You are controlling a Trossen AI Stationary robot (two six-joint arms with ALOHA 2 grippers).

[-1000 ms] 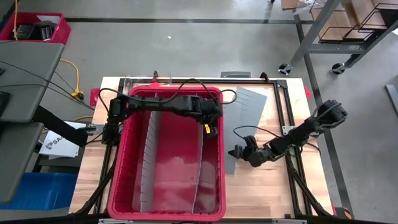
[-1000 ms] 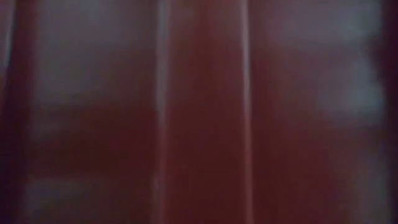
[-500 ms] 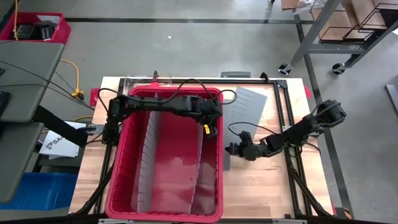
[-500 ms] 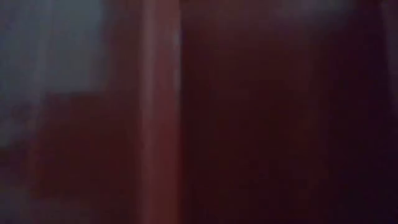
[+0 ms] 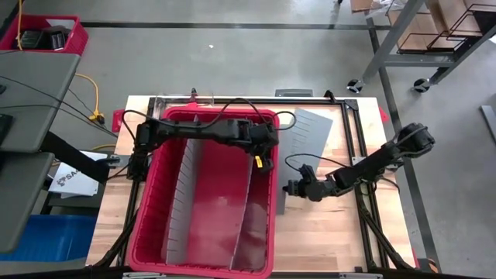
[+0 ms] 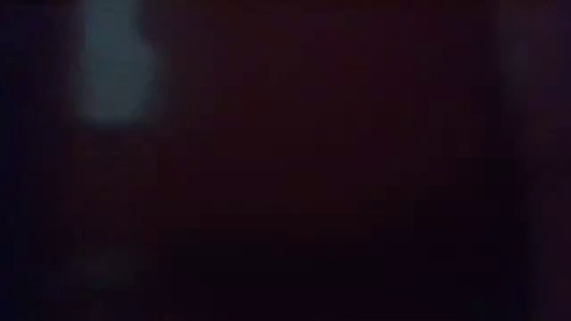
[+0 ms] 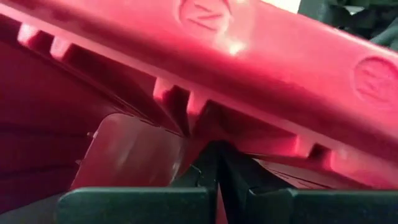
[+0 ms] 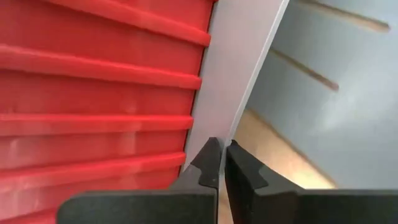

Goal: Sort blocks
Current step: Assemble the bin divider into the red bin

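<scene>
My left gripper [image 5: 263, 161] jaws clenched on red bin [image 5: 155, 232] rim; right gripper [image 5: 288, 187] jaws clenched on grey divider sheet [image 8: 236, 74]; no blocks visible near jaws.

**Little Lettering in Sight**

I made out "SA" on a white sheet [image 5: 71, 180] lying on the floor left of my table (the rest was hidden). Round embossed marks [image 7: 205, 12] stood on the red bin's rim [image 7: 292, 59], unreadable.
</scene>
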